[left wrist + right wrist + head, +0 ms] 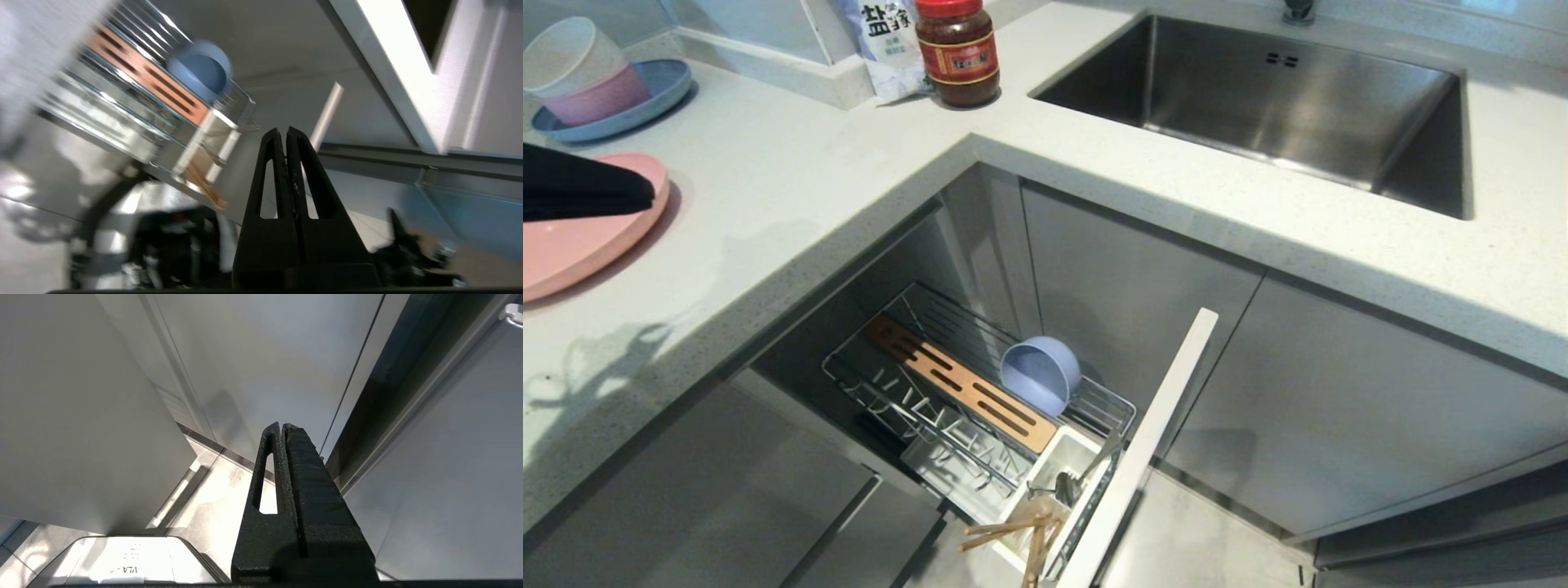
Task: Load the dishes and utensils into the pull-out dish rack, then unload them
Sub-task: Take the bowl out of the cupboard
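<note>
Left wrist view shows the left hand (284,134) with its fingers pressed together, holding nothing, in open air beside the pull-out dish rack (122,106). Head view puts that hand at nine o'clock, over the pink plate (572,237) on the tabletop (792,188). At six o'clock the rack holds the blue-grey bowl (1040,374), chopsticks (1013,535) and spoon (1068,487). Right hand (282,426) is closed and empty near the cabinet fronts.

Head view high over pull-out dish rack (980,392), left wrist view blurrily sharing it, right wrist view apparently facing cabinets
</note>
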Available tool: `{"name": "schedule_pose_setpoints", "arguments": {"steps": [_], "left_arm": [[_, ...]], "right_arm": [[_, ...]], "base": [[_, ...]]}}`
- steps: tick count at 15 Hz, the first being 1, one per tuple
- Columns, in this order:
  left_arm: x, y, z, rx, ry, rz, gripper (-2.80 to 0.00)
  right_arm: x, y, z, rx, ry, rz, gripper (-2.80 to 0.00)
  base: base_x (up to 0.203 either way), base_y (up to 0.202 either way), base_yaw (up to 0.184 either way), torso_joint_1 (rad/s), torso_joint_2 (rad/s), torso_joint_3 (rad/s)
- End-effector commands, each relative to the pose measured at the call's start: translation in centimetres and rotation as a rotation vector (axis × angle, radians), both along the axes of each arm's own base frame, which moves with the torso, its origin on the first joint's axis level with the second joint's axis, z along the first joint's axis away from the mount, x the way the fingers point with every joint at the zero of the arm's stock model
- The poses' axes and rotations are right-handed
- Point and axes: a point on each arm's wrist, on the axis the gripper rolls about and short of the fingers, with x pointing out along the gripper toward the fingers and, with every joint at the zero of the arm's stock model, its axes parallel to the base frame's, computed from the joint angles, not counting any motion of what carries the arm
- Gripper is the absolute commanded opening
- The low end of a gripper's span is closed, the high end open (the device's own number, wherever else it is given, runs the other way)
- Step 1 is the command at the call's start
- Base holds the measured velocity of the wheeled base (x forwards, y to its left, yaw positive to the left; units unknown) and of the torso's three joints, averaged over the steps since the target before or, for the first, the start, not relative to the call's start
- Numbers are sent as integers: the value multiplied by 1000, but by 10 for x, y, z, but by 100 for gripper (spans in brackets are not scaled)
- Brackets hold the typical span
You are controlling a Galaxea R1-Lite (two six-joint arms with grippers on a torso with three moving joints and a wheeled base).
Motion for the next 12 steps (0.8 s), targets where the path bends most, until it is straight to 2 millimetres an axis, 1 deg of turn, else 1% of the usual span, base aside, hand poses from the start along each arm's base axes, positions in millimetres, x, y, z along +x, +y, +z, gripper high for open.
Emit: {"name": "schedule_pose_setpoints", "arguments": {"steps": [1, 3, 4, 5, 7, 9, 12], "left_arm": [[18, -16, -12, -65, 143, -10, -280], [36, -30, -26, -87, 251, 10, -280], [48, -38, -34, -92, 288, 24, -280], [61, -45, -42, -111, 313, 42, -280], [77, -59, -55, -147, 357, 63, -280], [95, -74, -73, -140, 387, 130, -280], [109, -101, -102, -102, 384, 170, -280]], "right_arm": [[0, 0, 0, 0, -3, 0, -280], [0, 0, 0, 0, -3, 0, -280], [0, 0, 0, 0, -3, 0, -280], [0, 0, 0, 0, -3, 1, -280], [0, 0, 0, 0, -3, -1, -280], [0, 0, 0, 0, -3, -1, -280], [0, 0, 0, 0, -3, 1, -280]], "base": [[0, 0, 0, 0, 0, 0], [0, 0, 0, 0, 0, 0], [0, 0, 0, 0, 0, 0], [0, 0, 0, 0, 0, 0], [0, 0, 0, 0, 0, 0], [0, 0, 0, 0, 0, 0], [0, 0, 0, 0, 0, 0]]}}
